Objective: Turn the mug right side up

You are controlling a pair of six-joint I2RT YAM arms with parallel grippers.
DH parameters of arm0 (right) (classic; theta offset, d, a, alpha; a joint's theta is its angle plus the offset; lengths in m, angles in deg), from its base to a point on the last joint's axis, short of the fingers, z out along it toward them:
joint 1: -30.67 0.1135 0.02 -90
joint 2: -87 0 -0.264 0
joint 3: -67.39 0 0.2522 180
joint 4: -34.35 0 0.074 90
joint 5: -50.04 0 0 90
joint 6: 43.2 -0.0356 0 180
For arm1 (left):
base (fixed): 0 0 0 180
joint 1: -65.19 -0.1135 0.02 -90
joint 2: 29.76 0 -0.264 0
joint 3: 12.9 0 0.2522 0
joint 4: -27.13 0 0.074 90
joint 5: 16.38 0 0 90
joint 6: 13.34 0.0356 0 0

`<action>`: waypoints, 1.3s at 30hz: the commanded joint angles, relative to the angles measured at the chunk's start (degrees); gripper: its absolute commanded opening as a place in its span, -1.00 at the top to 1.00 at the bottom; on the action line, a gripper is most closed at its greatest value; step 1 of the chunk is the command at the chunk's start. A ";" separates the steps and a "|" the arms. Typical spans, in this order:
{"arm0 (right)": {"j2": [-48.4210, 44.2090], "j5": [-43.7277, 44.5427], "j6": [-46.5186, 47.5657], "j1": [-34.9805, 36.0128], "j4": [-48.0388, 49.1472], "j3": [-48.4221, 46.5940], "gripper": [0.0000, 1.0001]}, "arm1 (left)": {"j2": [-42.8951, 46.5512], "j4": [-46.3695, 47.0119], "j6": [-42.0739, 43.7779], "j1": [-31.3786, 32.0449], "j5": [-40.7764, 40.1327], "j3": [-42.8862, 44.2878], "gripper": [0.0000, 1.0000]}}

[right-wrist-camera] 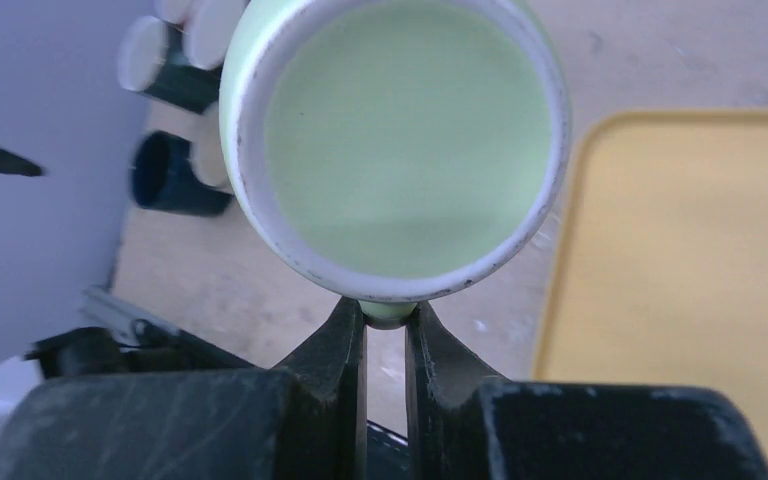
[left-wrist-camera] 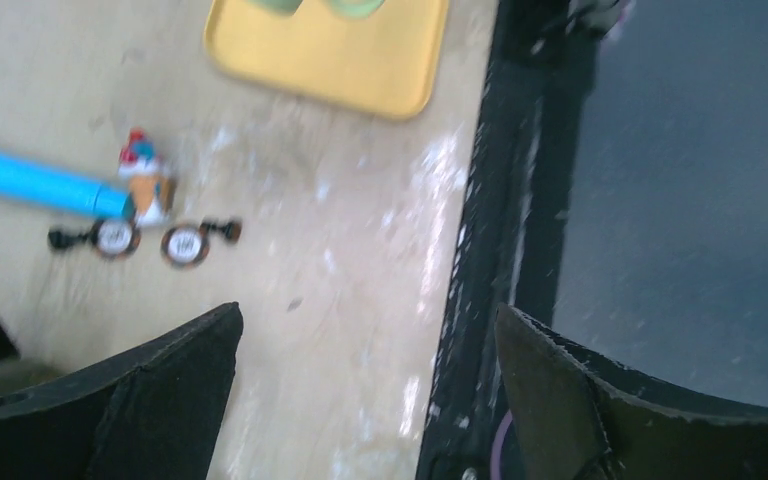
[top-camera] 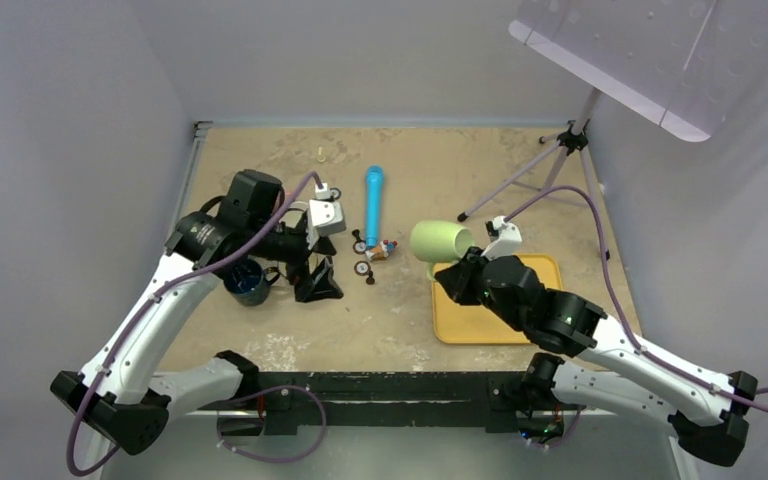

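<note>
We see right hand (right-wrist-camera: 387, 325) clenched on green mug (right-wrist-camera: 400, 140) handle; mug on its side, seemingly off desk (top-camera: 410, 310). Left hand (left-wrist-camera: 368, 320) released, empty. We judge turn about half done; uprighting and set-down remain.

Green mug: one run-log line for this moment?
green mug: sideways | right jaws: shut on handle | left jaws: open, empty | task: unfinished
</note>
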 commanded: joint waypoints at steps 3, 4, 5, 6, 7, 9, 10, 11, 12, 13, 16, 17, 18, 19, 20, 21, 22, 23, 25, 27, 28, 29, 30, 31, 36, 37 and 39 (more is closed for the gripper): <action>-0.46 -8.26 8.05 0.29 29.25 -4.23 1.00 | -1.81 28.62 -27.92 -0.35 20.32 2.13 -1.00; -0.17 -9.67 8.50 0.29 31.24 -4.54 1.00 | -2.15 31.80 -30.94 -0.37 20.50 2.11 -0.98; 0.01 -10.99 8.72 0.27 34.14 -4.67 1.00 | -2.66 34.64 -34.63 -0.36 20.82 2.16 -0.95; 0.16 -12.10 8.79 0.28 36.99 -4.62 1.00 | -3.27 36.78 -37.17 -0.33 20.89 2.29 -0.92; 0.36 -13.17 8.84 0.32 38.92 -4.41 1.00 | -3.86 38.09 -38.78 -0.33 21.09 2.58 -0.89; 1.13 -15.18 8.54 0.28 42.36 -3.81 1.00 | -5.25 40.51 -42.26 -0.33 21.38 2.50 -0.85; 1.65 -15.73 8.23 0.34 43.51 -3.70 1.00 | -5.92 41.71 -43.99 -0.35 21.41 2.36 -0.83; 2.15 -15.99 7.86 0.36 44.44 -3.54 1.00 | -6.58 42.31 -44.97 -0.39 21.51 2.56 -0.80; 2.52 -16.46 7.62 0.36 45.96 -2.98 1.00 | -7.13 42.50 -45.54 -0.34 21.49 2.80 -0.76; 2.86 -17.16 7.50 0.35 47.72 -2.22 1.00 | -7.49 42.67 -45.84 -0.37 21.46 3.14 -0.72; 3.77 -18.45 7.37 0.36 49.11 -2.08 1.00 | -7.54 43.63 -46.14 -0.34 20.91 3.67 -0.54; 4.14 -18.62 7.64 0.36 48.77 -2.43 1.00 | -7.18 44.48 -46.47 -0.35 21.26 3.71 -0.39; 4.47 -19.15 7.73 0.40 49.02 -2.45 1.00 | -6.90 45.70 -47.23 -0.39 21.69 3.61 -0.27; 4.88 -19.62 7.74 0.36 49.44 -2.43 1.00 | -6.65 47.06 -48.16 -0.39 22.69 3.52 -0.12; 5.33 -20.28 7.86 0.36 49.78 -2.28 1.00 | -6.59 48.28 -49.35 -0.40 23.73 3.46 0.06; 5.86 -20.84 7.98 0.36 49.73 -2.47 1.00 | -6.54 49.43 -50.36 -0.34 24.65 3.35 0.40; 6.48 -21.06 8.03 0.36 49.10 -2.82 1.00 | -6.52 49.82 -50.98 -0.35 25.57 3.20 0.75; 7.11 -20.90 8.09 0.36 47.93 -3.46 1.00 | -6.35 49.33 -51.07 -0.34 25.81 3.11 1.00; 8.93 -19.19 7.43 0.36 44.93 -6.08 0.90 | -5.84 44.25 -47.40 -0.56 25.02 3.42 1.00; 9.92 -13.04 7.07 0.36 35.42 -9.57 0.01 | -5.52 29.95 -36.36 -1.20 16.06 6.85 1.00; 10.27 -9.42 6.53 0.31 30.44 -10.94 -0.29 | -5.63 21.16 -29.43 -1.36 8.40 9.83 1.00; 10.54 -6.17 5.80 0.30 26.06 -11.99 -0.43 | -5.85 14.17 -21.80 -1.44 0.39 12.32 1.00; 10.71 -3.52 5.31 0.27 22.65 -12.85 -0.48 | -5.74 9.81 -16.14 -1.63 -7.90 13.99 1.00; 10.96 -1.35 4.88 0.28 19.22 -13.64 -0.51 | -4.92 7.17 -11.43 -2.13 -14.37 14.35 1.00; 11.80 5.72 3.65 0.28 8.69 -15.98 -0.53 | -1.24 1.70 6.87 -15.02 -32.78 11.83 1.00; 11.71 6.26 3.82 0.27 8.28 -15.82 -0.53 | -2.10 0.11 9.41 -18.93 -33.98 12.32 1.00; 11.66 6.70 4.76 0.27 8.16 -15.56 -0.53 | -4.46 -2.85 13.59 -26.38 -36.17 13.11 1.00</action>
